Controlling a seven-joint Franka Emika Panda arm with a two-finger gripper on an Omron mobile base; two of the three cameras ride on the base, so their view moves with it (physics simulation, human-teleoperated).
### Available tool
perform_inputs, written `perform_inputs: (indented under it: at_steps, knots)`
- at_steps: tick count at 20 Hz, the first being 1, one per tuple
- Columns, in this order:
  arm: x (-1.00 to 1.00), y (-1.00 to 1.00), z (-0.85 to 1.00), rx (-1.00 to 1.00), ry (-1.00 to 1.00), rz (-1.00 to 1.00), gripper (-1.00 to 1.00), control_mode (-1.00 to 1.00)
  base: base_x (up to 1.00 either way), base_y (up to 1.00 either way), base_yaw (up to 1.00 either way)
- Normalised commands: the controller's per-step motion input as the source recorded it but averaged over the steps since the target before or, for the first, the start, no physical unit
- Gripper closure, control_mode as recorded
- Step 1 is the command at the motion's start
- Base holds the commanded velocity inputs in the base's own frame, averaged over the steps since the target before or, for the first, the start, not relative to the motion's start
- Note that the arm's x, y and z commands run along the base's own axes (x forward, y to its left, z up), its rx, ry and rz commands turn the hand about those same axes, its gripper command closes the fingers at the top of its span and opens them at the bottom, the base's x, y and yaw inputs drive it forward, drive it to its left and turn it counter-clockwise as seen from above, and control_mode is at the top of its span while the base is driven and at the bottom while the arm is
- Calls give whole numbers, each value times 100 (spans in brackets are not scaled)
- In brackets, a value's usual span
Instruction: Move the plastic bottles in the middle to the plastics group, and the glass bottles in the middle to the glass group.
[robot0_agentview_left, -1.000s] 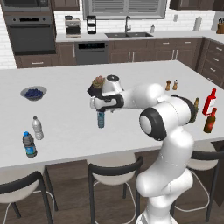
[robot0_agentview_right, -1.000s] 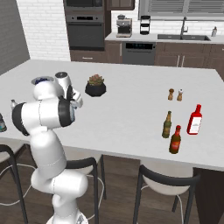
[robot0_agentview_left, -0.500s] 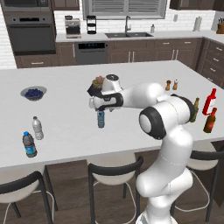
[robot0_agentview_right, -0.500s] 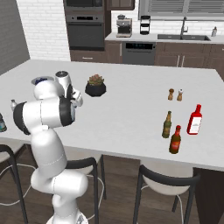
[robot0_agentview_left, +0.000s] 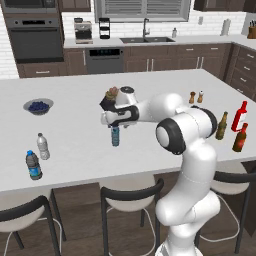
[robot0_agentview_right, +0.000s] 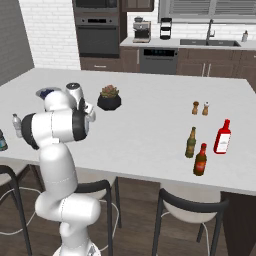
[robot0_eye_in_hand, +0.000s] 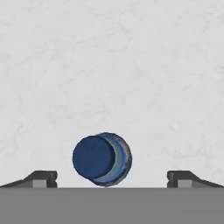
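From my right base camera, my own upper arm hides my claw and whatever stands beneath it. At that picture's left edge a blue-capped bottle (robot0_agentview_right: 2, 141) is cut off, only a sliver showing. Looking down along my claw (robot0_eye_in_hand: 112, 177), the pale blue bottle (robot0_eye_in_hand: 102, 159) shows its cap and part of its body.

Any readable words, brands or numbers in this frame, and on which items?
None can be read.
Red bottle: pale label, print too small.
Blue-labelled bottle: label blurred.
White-capped bottle: label blurred.
Pale blue bottle under the open gripper: no legible text.
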Motion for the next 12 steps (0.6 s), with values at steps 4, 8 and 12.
perform_inputs:
  at_steps: [4,8,12]
  knots:
    - [1,11,-2,-1,4,0,-100,-100,0,0,0]
    - [6,2,-14,-2,1,0,-100,-100,0,0,0]
    - [2,9,-18,-4,0,0,-100,-100,0,0,0]
